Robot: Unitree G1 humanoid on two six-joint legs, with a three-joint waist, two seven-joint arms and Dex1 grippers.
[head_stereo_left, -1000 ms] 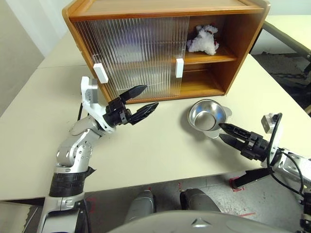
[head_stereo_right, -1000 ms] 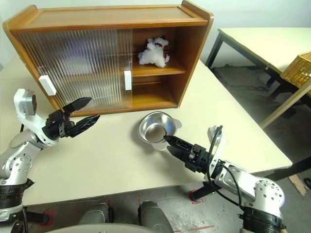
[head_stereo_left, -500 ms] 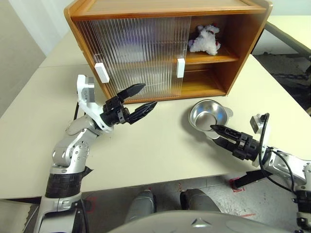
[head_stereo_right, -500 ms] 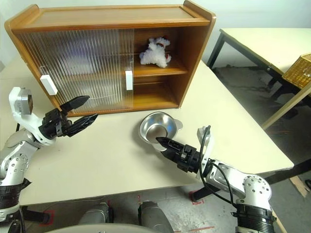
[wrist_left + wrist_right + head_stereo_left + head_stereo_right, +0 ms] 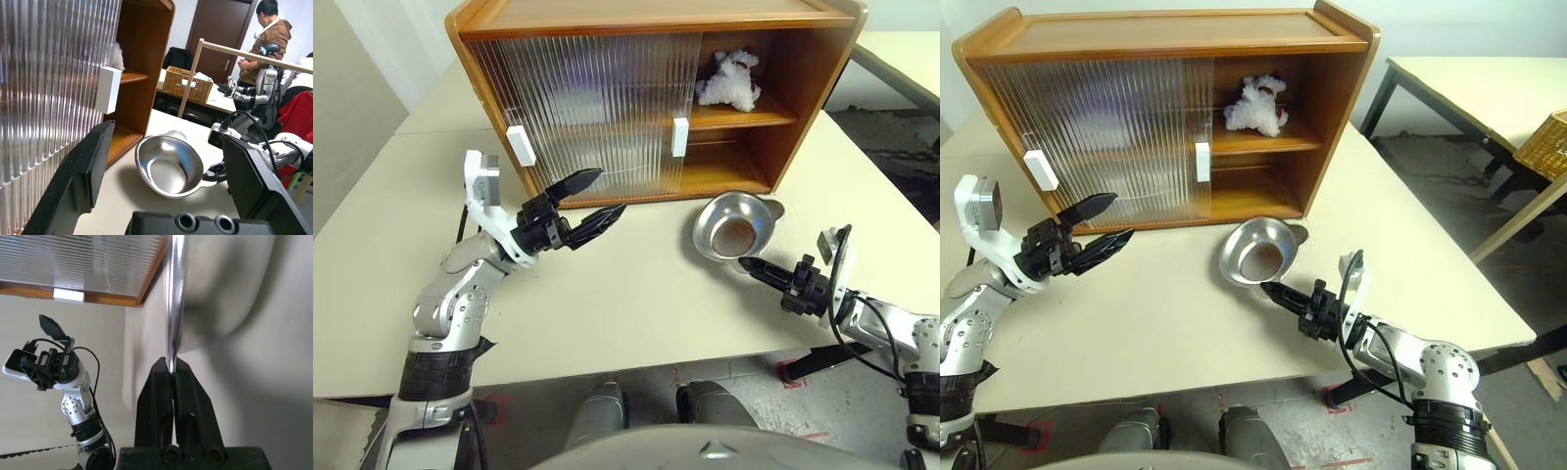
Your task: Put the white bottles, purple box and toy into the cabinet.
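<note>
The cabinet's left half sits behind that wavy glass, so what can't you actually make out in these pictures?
- Behind the ribbed doors of the cabinet, head views: only vague pale and purplish smears; no bottle or box can be told.
- Toy on the upper shelf: too small for details.
- Left wrist view: the ribbed glass door covers most of the toy.
- Right wrist view: the steel bowl appears edge-on; its inside is hidden.

Left arm raised with elbow bent, the left gripper (image 5: 588, 199) pointing to the right and slightly up, its two black fingers spread wide. Right arm reaching low across, the right gripper (image 5: 747, 264) pinched closed at the fingertips.
</note>
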